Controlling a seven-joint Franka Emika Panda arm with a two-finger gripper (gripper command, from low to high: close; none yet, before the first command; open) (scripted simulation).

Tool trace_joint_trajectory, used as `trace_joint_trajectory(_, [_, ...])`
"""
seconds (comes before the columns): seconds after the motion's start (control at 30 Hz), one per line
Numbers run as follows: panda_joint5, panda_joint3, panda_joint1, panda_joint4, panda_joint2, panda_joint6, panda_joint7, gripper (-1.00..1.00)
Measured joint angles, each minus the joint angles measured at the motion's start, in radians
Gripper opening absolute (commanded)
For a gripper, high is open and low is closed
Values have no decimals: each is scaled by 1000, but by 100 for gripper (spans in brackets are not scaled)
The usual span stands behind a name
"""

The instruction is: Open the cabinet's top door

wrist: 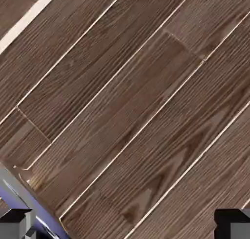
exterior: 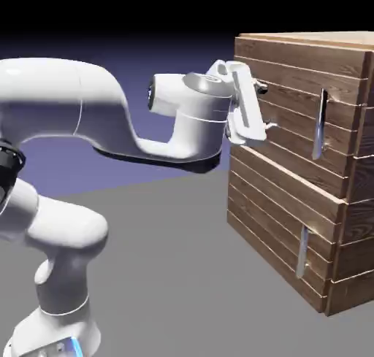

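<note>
Beside the top door's handle (exterior: 320,123), toward the exterior view's left, my claw (exterior: 269,106) faces the top door (exterior: 292,93) of the cabinet (exterior: 358,224), above the lower door (exterior: 281,217). From the hand view, my fingertips are spread wide, with brown planks filling the space beyond and the handle's silvery-blue strip at lower left, near one fingertip.

Handle (wrist: 30,203) beside one fingertip (wrist: 17,223) (left edge, hand view); planks (wrist: 122,106) block way ahead.
</note>
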Motion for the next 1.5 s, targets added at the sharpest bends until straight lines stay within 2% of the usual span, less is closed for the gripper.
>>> trace_joint_trajectory(0.5, [-652,-257,237,127,-76,-35,-227,0])
trace_joint_trajectory(0.57, [-678,-267,246,132,-79,-36,-236,0])
trace_joint_trajectory(0.73, [-692,-388,430,271,-31,-48,-229,0])
trace_joint_trajectory(0.77, [-692,-391,435,275,-29,-48,-229,-100])
trace_joint_trajectory(0.83, [-692,-391,435,275,-29,-48,-229,-100])
trace_joint_trajectory(1.23, [-682,-54,0,60,143,-132,41,-100])
trace_joint_trajectory(1.5, [-426,217,-289,-156,49,-236,-107,-100])
